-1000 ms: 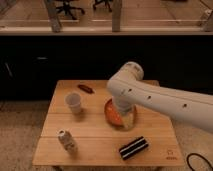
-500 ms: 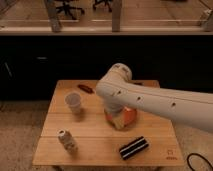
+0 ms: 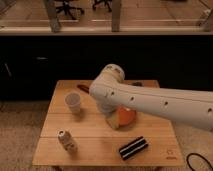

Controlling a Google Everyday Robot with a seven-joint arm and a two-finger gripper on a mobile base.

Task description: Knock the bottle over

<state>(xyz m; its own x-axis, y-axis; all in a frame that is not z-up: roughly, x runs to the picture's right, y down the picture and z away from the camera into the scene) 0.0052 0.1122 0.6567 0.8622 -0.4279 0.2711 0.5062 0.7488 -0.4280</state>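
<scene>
The bottle [image 3: 66, 141] is small and pale grey-beige with a round whitish top. It stands upright near the front left of the wooden table [image 3: 95, 131]. My white arm [image 3: 150, 102] reaches in from the right over the middle of the table. My gripper [image 3: 114, 121] hangs below the arm's bend, right next to an orange object, to the right of the bottle and a little farther back. It is apart from the bottle.
A white paper cup [image 3: 73, 103] stands behind the bottle at the left. An orange object [image 3: 126, 116] sits at mid-table, partly behind the arm. A black ridged object [image 3: 133, 148] lies at the front. A small reddish item [image 3: 83, 88] lies near the back edge.
My arm has swung leftward across the table, and the gripper has come closer to the bottle's side. The bottle and cup have not moved.
</scene>
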